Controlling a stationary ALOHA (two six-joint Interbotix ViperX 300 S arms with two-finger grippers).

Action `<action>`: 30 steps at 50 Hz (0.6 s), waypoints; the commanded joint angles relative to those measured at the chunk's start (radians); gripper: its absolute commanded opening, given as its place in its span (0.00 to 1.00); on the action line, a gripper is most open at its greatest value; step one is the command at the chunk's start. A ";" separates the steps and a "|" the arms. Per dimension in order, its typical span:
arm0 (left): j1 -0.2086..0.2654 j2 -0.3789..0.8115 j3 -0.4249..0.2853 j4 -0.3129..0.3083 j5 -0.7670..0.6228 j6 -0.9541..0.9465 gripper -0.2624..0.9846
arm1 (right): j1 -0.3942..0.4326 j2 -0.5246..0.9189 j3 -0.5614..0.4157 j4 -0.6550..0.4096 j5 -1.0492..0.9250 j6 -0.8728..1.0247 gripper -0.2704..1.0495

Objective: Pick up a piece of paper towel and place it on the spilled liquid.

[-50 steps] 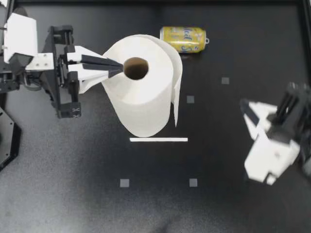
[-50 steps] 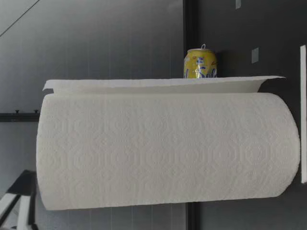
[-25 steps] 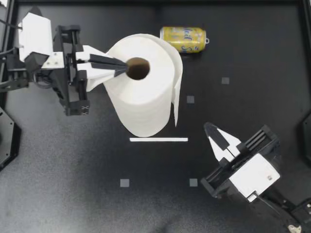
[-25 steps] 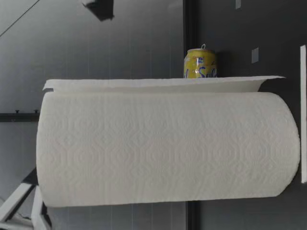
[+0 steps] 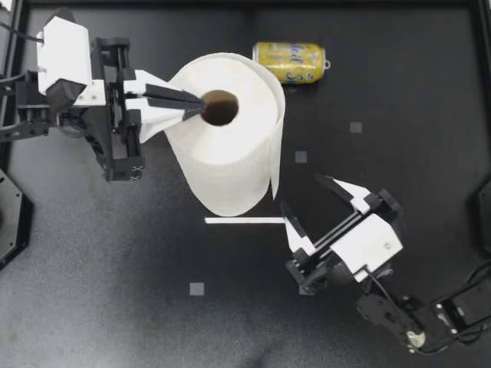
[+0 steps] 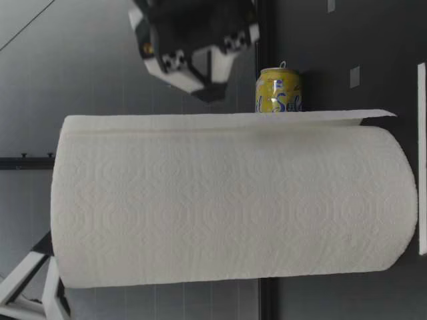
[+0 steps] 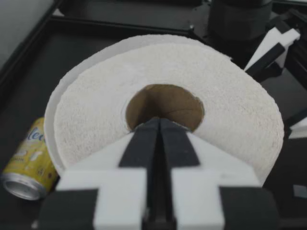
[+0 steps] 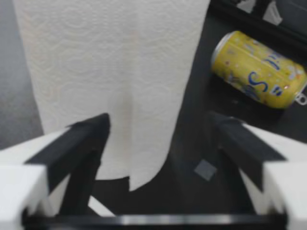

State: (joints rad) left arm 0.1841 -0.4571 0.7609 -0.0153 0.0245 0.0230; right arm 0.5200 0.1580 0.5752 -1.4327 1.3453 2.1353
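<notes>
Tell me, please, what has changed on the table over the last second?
My right gripper swept in from the table's right side to the white paper towel roll, jaws open toward its loose hanging sheet. My left gripper, jaws shut, edged slightly further toward the roll's cardboard core. The roll and the toppled yellow drink can stayed put.

A black bench [image 5: 399,92] is filling the top view, carrying small grey squares [image 5: 197,289] and a white strip [image 5: 242,221]. A raised dark rim [image 5: 245,4] is running along its far edge; a grey wall [image 6: 80,60] is standing behind.
</notes>
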 commanded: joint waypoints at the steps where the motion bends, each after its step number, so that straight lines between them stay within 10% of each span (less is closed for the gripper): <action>1: 0.003 -0.003 -0.002 0.000 0.014 -0.002 0.31 | -0.021 0.005 -0.041 -0.003 -0.005 0.003 0.80; 30: 0.003 -0.048 0.041 -0.005 0.011 -0.006 0.31 | -0.117 0.091 -0.114 0.037 0.021 -0.003 0.80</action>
State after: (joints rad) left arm 0.1856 -0.5031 0.8007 -0.0184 0.0276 0.0199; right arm 0.4172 0.2638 0.4755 -1.3990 1.3484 2.1353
